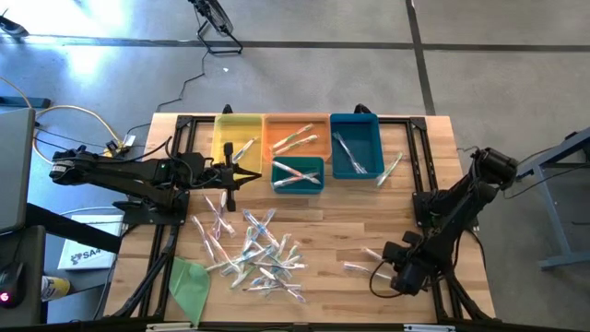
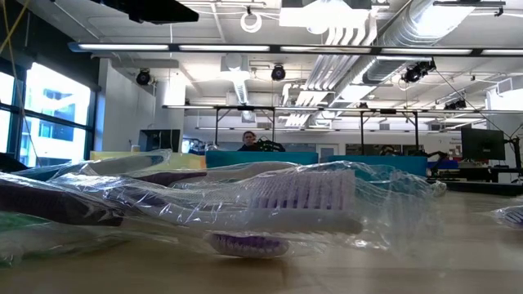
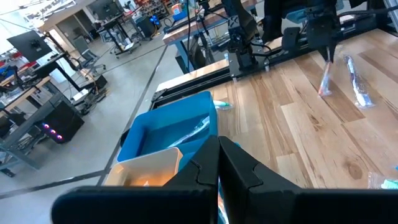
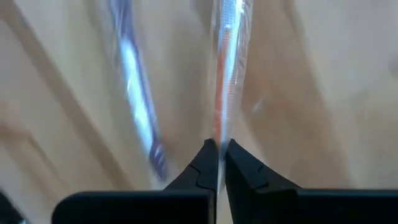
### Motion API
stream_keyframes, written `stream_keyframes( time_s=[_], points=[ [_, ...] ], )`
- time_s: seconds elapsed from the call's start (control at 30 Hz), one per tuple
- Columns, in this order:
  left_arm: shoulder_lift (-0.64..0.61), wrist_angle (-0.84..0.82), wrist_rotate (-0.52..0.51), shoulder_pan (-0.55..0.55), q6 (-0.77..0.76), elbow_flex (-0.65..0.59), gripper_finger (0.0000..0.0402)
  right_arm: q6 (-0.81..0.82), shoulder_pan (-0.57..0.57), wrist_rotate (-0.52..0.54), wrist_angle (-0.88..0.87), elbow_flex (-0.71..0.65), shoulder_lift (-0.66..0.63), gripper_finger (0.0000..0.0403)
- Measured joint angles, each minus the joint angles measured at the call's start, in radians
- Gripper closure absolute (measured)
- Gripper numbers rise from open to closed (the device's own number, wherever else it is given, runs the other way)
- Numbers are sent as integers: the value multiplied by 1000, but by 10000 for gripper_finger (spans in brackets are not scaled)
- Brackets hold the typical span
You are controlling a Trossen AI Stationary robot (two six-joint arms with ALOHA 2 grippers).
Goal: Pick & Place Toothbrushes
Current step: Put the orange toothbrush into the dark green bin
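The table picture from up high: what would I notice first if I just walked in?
A messy pile of wrapped toothbrushes lies in the middle of the wooden table. Behind it stand yellow, orange and blue bins. At the near right edge, the right gripper pinches an orange-striped toothbrush.

I see a flat green sheet at the table's near left corner, and a person seated far behind it

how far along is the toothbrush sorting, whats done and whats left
Partly done. A few toothbrushes lie in the yellow bin, orange bin, blue bin and small teal bin. The right gripper is shut on an orange toothbrush. The left gripper is shut above the bins. A loose pile remains.
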Motion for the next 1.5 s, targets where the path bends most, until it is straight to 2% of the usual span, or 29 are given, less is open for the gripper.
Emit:
stream_keyframes(
  time_s=[0.23,0.37,0.6,1.03,1.33,1.5],
  points=[
    [0,0,0,0,0,0,402,-100,-97,59,3,2,-36,402],
    [0,0,0,0,0,0,402,-175,-150,60,5,1,-37,402],
    [0,0,0,0,0,0,402,-261,-212,69,62,2,-37,401],
    [0,0,0,0,0,0,402,-382,-323,174,207,4,-51,400],
    [0,0,0,0,0,0,402,-583,-453,225,206,107,-52,400],
    [0,0,0,0,0,0,402,-691,-531,288,207,175,-52,400]
  ],
)
